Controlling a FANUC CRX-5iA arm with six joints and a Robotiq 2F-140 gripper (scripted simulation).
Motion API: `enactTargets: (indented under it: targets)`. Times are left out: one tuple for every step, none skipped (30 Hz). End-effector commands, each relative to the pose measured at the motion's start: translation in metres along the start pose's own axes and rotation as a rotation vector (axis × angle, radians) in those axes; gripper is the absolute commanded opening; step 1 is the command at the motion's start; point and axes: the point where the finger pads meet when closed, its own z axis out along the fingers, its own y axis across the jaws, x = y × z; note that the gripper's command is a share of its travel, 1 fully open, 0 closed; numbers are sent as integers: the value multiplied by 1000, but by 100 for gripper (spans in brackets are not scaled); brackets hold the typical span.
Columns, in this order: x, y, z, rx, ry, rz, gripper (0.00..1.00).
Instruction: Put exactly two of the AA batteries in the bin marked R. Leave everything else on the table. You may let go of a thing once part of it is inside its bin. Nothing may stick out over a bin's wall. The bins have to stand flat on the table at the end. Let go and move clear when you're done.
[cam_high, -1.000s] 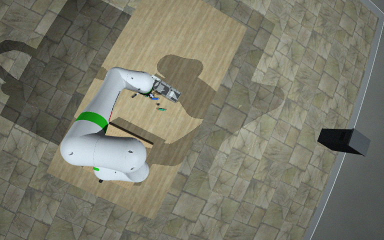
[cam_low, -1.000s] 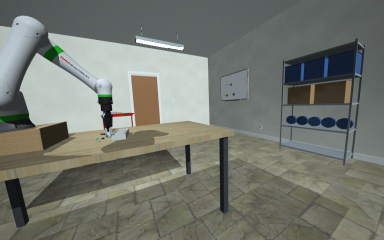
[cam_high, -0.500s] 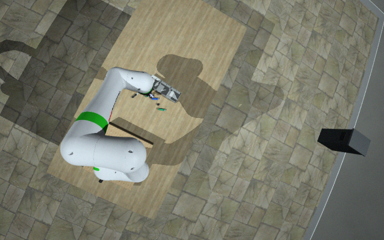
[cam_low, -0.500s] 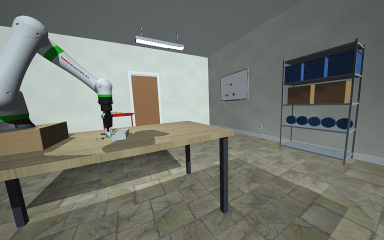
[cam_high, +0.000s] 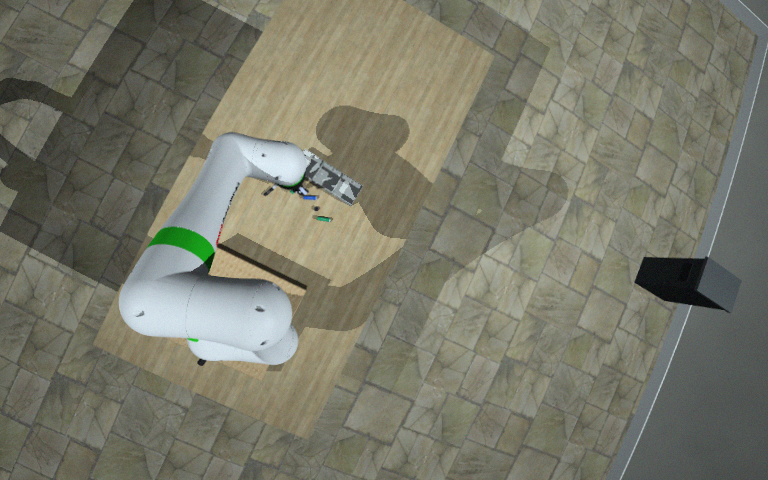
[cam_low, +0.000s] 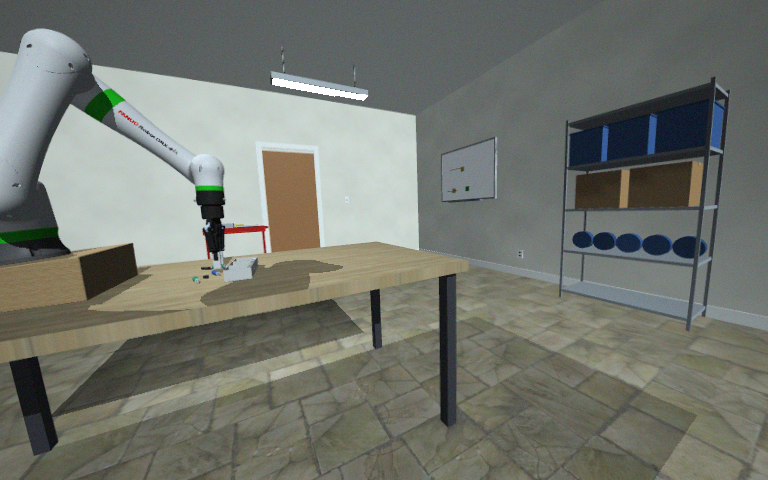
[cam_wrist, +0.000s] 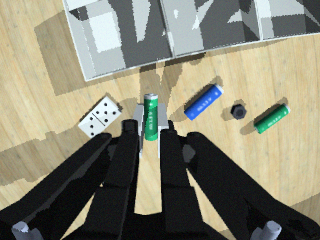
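1. Green with a silver end, the battery (cam_wrist: 150, 117) we're gripping lies outside the bins (cam_high: 334, 193) (cam_low: 237, 270) (cam_wrist: 125, 69), near their wall.
2. Our pincer (cam_low: 218, 264) (cam_wrist: 150, 115) is nearly closed, its pads on either side of that battery's casing.
3. We see its long axis running between the pads, silver end pointing towards the bins; a plus sign sits near that end, beside lettering too blurred for us to read.
4. On the desk (cam_high: 362, 50) (cam_low: 368, 260) (cam_wrist: 49, 171), we have a blue battery (cam_high: 309, 197) (cam_low: 215, 272) (cam_wrist: 203, 102) and another green one, both slanted, with small pale lettering.
5. We can read a red "FANUC" on the arm (cam_low: 148, 133), but no R on the bins.
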Motion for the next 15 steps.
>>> enactTargets:
  targets:
    - [0, 0, -14, 0, 0, 0, 5]
    - [0, 0, -17, 0, 0, 0, 5]
    - [0, 0, -21, 0, 0, 0, 5]
    - [0, 0, -24, 0, 0, 0, 5]
    - [0, 0, -24, 0, 0, 0, 5]
    - [0, 0, -24, 0, 0, 0, 5]
    - [0, 0, -27, 0, 0, 0, 5]
    - [0, 0, -31, 0, 0, 0, 5]
    - [0, 0, -34, 0, 0, 0, 5]
    - [0, 0, -37, 0, 0, 0, 5]
    - [0, 0, -41, 0, 0, 0, 5]
    - [0, 0, -44, 0, 0, 0, 5]
    - [0, 0, -47, 0, 0, 0, 5]
    - [0, 0, -47, 0, 0, 0, 5]
    - [0, 0, -47, 0, 0, 0, 5]
